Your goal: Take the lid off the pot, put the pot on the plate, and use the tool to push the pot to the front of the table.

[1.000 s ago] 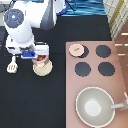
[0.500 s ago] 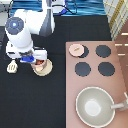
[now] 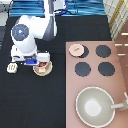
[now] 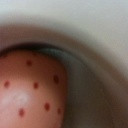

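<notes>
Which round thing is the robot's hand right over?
The small pot held just above the plate. The gripper hovers there; the lid and big pan are far off.

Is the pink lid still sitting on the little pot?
No: the lid lies on the stove, apart from the pot, where the gripper is.

Arm (image 3: 42, 27): white, smooth rounded casings with grey-shaded joints. One large round joint cap faces up, pale grey at its centre. Dark cabling runs off the arm at 12 o'clock. Gripper (image 3: 31, 62), at the table's 9 o'clock side: white body carrying a blue block.
</notes>
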### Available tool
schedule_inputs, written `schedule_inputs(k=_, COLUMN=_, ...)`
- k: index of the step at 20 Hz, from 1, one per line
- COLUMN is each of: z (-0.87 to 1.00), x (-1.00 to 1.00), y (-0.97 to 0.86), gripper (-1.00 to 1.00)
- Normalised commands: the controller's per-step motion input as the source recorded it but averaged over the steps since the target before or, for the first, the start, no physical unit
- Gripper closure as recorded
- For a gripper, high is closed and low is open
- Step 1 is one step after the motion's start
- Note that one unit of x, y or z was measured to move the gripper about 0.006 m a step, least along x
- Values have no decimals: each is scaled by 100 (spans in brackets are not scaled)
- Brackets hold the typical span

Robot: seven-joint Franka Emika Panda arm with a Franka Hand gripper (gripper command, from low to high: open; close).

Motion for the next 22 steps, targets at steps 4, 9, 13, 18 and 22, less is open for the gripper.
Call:
schedule_inputs(k=4, z=-2, x=25, y=-10, gripper=100)
schedule_inputs(k=9, z=-10, x=20, y=-18, gripper=100)
schedule_inputs(k=13, z=-8, x=9, y=-19, gripper=100)
schedule_inputs(k=18, z=48, x=-21, y=-3, gripper=100)
schedule_inputs(k=22, z=37, x=-31, y=0, gripper=-100)
